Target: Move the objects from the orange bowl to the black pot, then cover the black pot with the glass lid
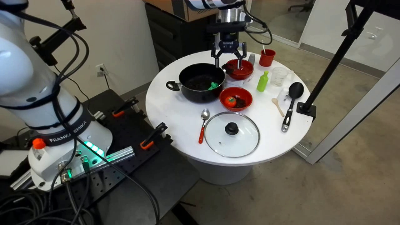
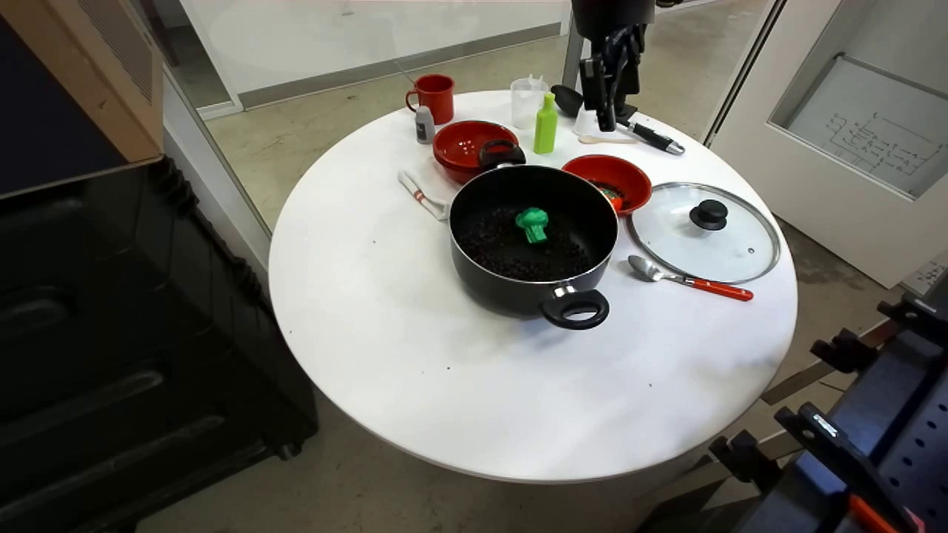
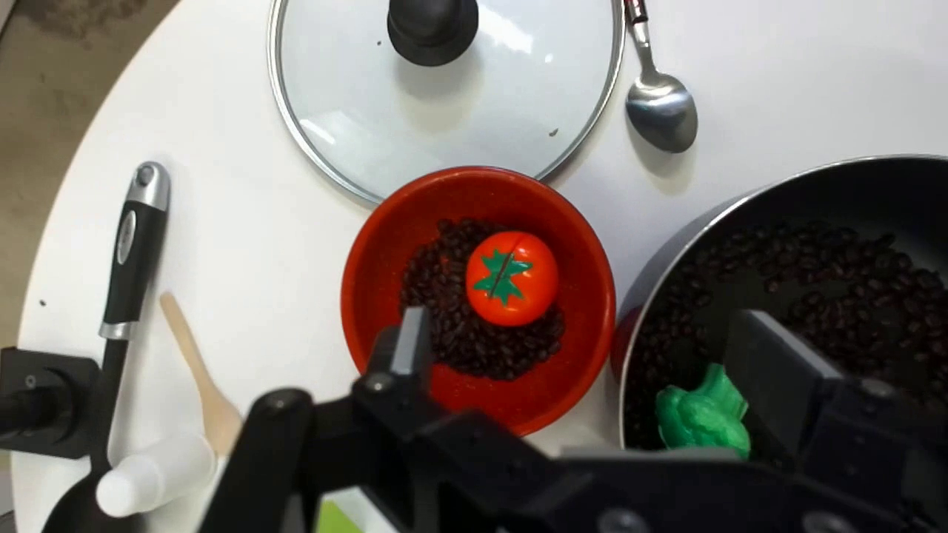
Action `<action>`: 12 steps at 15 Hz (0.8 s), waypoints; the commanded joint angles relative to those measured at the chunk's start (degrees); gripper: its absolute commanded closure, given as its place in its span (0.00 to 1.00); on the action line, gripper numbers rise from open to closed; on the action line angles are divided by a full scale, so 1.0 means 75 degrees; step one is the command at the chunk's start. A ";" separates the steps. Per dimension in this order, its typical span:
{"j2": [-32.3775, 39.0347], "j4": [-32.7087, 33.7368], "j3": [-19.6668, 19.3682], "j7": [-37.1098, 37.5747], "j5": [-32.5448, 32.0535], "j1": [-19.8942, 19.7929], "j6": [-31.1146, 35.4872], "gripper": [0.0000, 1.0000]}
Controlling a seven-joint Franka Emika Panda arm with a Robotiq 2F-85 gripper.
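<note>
Currently the broccoli (image 2: 531, 219) lies in the pot (image 2: 492, 290) among dark beans (image 2: 507, 260); in an exterior view its long axis runs roughly between the two handles (image 2: 558, 304), its stalk toward the nearer one. Beside the pot, the tomato (image 3: 529, 292) sits on more beans in the bowl (image 3: 374, 281), its green leaf facing up. The lid (image 1: 232, 144) lies flat on the counter (image 2: 385, 355) just beside the bowl, knob (image 1: 231, 128) upward. Above the counter hangs the claw (image 1: 228, 66), its two fingers (image 3: 409, 344) spread wide apart.
</note>
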 commanded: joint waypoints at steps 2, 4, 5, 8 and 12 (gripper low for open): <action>0.0499 0.0498 0.0236 -0.0155 0.1361 -0.0705 0.0254 0.00; 0.0800 0.0740 0.0292 -0.0029 0.1849 -0.0841 0.0431 0.00; 0.0972 0.0903 0.0309 0.0036 0.2048 -0.0888 0.0477 0.00; 0.1443 0.1390 0.0312 0.0153 0.2452 -0.0959 0.0381 0.00; 0.2050 0.2012 0.0215 0.0412 0.2651 -0.0979 0.0219 0.00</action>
